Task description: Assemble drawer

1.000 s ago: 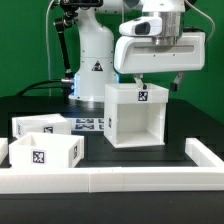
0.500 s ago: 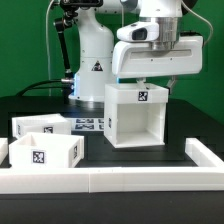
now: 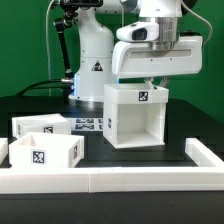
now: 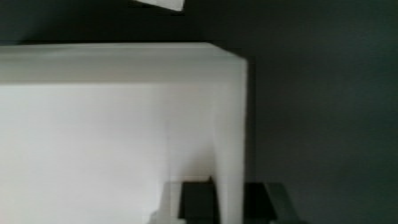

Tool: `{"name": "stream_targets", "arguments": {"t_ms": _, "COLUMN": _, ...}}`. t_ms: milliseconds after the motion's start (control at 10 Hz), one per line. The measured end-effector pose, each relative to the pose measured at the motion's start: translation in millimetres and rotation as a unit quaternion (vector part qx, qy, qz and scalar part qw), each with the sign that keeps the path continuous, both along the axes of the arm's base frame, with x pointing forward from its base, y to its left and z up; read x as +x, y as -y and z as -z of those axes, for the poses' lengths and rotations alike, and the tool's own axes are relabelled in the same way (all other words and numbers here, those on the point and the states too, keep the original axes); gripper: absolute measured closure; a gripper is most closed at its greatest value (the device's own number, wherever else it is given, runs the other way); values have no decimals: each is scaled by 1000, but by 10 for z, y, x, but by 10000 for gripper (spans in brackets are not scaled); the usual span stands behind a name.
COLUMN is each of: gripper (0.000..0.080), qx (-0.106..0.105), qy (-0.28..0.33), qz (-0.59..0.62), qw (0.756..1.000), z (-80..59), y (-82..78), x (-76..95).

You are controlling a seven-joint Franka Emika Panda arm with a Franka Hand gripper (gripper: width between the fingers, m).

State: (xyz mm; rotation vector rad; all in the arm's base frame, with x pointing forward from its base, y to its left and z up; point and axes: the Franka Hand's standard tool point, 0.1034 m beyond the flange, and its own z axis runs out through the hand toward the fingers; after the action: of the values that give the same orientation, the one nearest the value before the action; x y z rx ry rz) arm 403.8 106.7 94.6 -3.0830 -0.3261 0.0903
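Claw astride shell

Green wall behind black table.

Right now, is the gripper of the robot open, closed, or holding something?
The gripper: closed on a side wall of the large white boxy plastic drawer shell, one finger on each face.

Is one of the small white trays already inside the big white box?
No: the large white boxy plastic shell shows an empty interior, and both small white open-topped trays sit outside it, toward the exterior view's left.
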Motion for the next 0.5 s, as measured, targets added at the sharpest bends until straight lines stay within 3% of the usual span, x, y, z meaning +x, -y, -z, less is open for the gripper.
{"name": "stream_targets", "arguments": {"t_ms": 500, "gripper": 762, "qx": 0, "qy": 0, "qz": 0, "qw": 1000, "z": -1, "y": 2, "x": 3}}
